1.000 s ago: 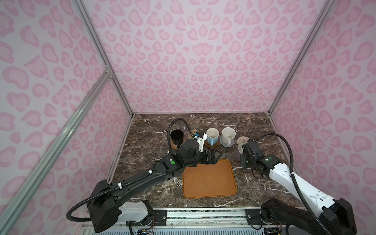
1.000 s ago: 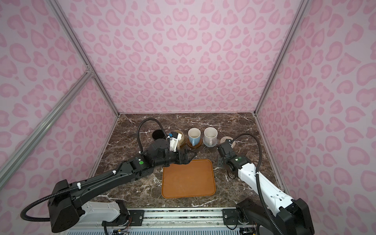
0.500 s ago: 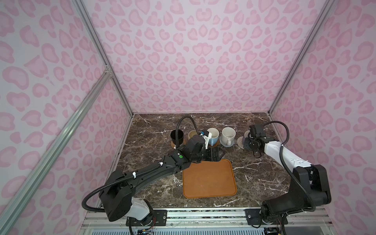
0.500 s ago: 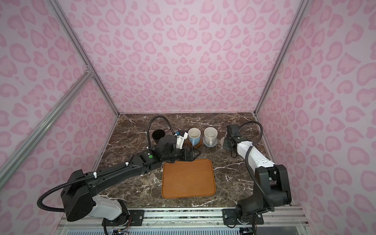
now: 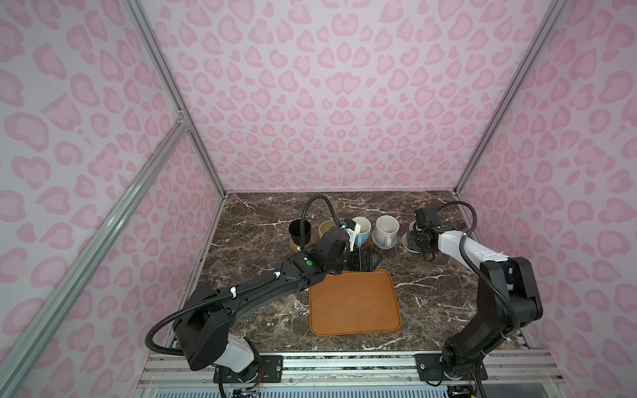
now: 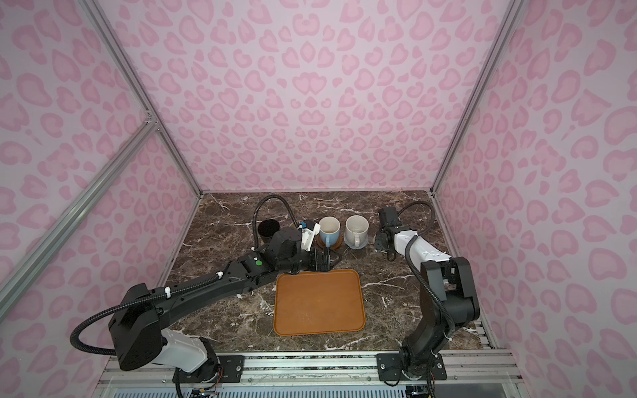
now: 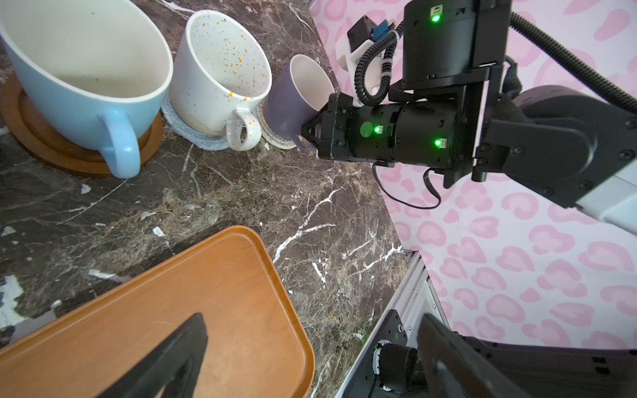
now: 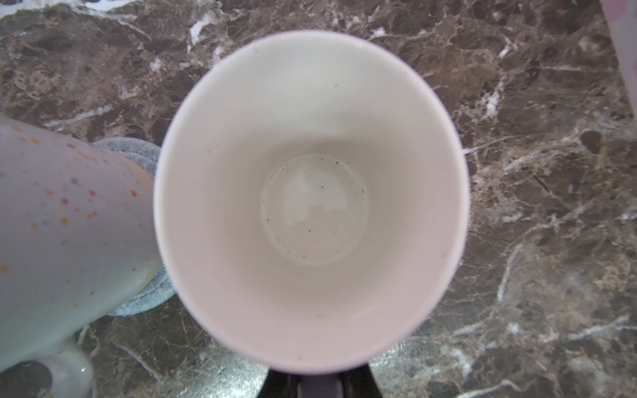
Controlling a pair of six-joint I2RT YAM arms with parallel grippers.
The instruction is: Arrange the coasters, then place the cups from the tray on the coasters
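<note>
Lavender mug (image 7: 286,106): stiff, slick, breakable ceramic, probably best held by its handle. Right gripper (image 7: 309,135) is clamped there; left gripper (image 5: 364,264) gapes, empty.

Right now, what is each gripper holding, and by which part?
Right gripper: lavender mug, by its handle. Left gripper: open, holds nothing.

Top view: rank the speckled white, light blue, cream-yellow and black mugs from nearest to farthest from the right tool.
From the right tool, shut on the lavender mug at the row's right end:
1. speckled white mug, next to it on the left.
2. light blue mug, mid-row.
3. cream-yellow mug, left of middle.
4. black mug, far left end.
</note>
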